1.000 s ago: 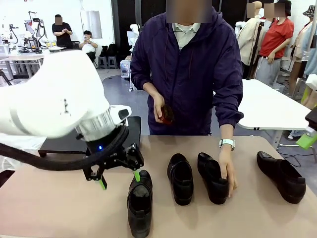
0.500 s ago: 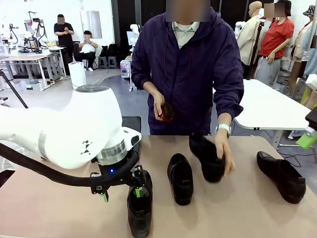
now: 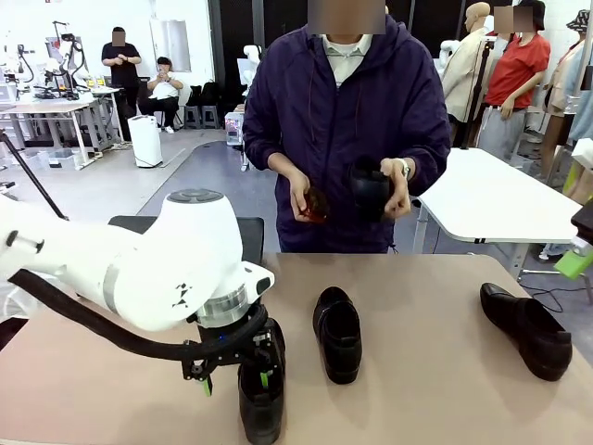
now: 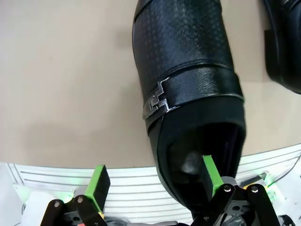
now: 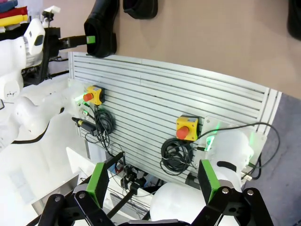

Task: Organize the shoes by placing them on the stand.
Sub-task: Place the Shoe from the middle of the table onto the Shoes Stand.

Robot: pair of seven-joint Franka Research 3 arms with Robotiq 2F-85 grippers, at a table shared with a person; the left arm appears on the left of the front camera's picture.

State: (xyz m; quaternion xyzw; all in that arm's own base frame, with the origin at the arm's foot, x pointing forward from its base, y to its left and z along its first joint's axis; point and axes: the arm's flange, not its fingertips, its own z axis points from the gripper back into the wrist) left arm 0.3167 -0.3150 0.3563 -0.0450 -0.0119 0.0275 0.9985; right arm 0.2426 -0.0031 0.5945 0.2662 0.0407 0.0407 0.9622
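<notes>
Three glossy black shoes lie on the tan table: a near-left shoe (image 3: 260, 400), a middle shoe (image 3: 338, 334) and a right shoe (image 3: 526, 330). The person holds a fourth shoe (image 3: 371, 190) at chest height. My left gripper (image 3: 234, 378) is open and low over the near-left shoe (image 4: 186, 89). One green pad (image 4: 210, 175) is inside that shoe's opening and the other pad (image 4: 99, 181) is outside its side wall. The black stand (image 3: 248, 236) sits behind my left arm, mostly hidden. My right gripper (image 5: 153, 181) is open with nothing between its fingers, high above the table's front edge.
The person's other hand holds a small reddish-brown object (image 3: 313, 204). The middle shoe's edge (image 4: 287, 42) lies close beside the near-left one. In the right wrist view, a slatted panel (image 5: 178, 94) with yellow stop buttons lies below the table edge. A white table (image 3: 500, 199) stands behind the person.
The person lifted one shoe off the table up to chest height. My left gripper came down and nearer, from above the near-left shoe to straddling its side wall.
</notes>
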